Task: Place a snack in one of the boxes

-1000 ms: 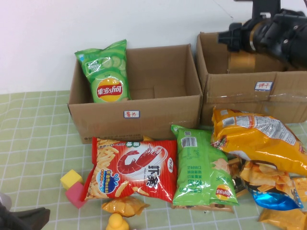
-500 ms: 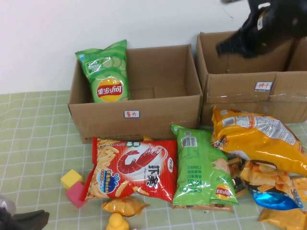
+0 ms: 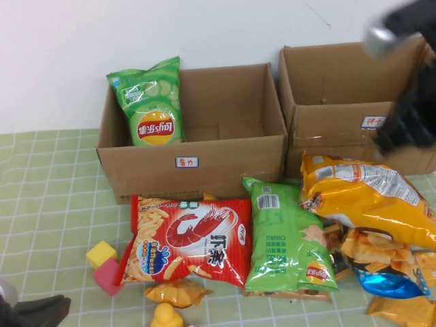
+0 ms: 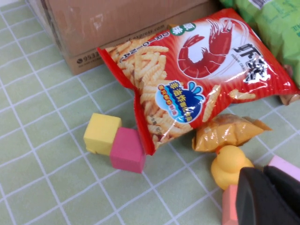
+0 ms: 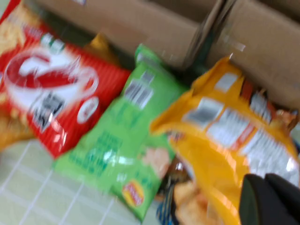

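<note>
Two open cardboard boxes stand at the back: the left box (image 3: 197,163) holds an upright green Lay's bag (image 3: 151,102), and the inside of the right box (image 3: 334,129) is mostly hidden. In front lie a red shrimp-chip bag (image 3: 187,238), a green chip bag (image 3: 286,238) and a big yellow bag (image 3: 368,197). My right gripper (image 3: 409,126) is a dark blur in front of the right box's right end, above the yellow bag (image 5: 225,136); in the right wrist view the gripper (image 5: 265,194) is shut and empty. My left gripper (image 3: 34,310) is shut and empty at the front left corner.
A yellow block (image 3: 101,253), a pink block (image 3: 107,276), a yellow duck (image 3: 165,317) and a small orange packet (image 3: 178,293) lie by the red bag. Several orange and blue packets (image 3: 385,272) pile at the front right. A white wall stands behind the boxes.
My right arm has swung from above the right box slightly up and to the right, to in front of that box. An orange packet has dropped out of sight into the right box. The left gripper and the other snacks have not moved.
</note>
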Robot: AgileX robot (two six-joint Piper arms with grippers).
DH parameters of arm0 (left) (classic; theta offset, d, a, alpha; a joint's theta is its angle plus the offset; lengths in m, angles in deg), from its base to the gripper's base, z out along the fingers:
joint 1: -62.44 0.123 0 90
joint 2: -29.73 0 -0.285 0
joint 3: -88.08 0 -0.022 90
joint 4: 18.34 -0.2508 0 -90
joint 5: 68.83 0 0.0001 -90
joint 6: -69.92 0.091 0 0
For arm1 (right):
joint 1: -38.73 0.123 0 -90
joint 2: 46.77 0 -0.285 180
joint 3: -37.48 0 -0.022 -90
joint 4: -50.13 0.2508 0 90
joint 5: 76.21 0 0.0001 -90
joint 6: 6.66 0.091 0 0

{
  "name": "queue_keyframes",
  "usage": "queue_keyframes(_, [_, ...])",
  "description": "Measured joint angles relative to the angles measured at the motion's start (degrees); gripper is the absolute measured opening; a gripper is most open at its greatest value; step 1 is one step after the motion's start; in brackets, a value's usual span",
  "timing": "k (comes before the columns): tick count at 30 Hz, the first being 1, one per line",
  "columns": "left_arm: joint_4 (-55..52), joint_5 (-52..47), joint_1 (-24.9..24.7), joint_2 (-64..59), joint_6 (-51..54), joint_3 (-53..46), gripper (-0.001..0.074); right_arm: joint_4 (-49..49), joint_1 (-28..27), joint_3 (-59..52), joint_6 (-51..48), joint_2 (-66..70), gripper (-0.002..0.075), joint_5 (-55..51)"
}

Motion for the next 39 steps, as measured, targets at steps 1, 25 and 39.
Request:
queue_keyframes(1, [0.0,0.27,0.0,0.0,0.0,0.0,-0.0001,0.12,0.0,-3.16,-0.48,-2.43,-0.0001,1.15])
queue_keyframes(25, [-5.61,-3.18,0.0,8.81,0.95,0.0,-0.0002,8.32,0.0,-50.74,-2.62,-60.52,-0.0002,7.24])
queue_keyframes(39, [-9.41,-3.33,0.0,30.38,2.36,0.0,-0.0002,1.73,0.0,-54.02,-2.84,-69.35,-0.0002,12.98])
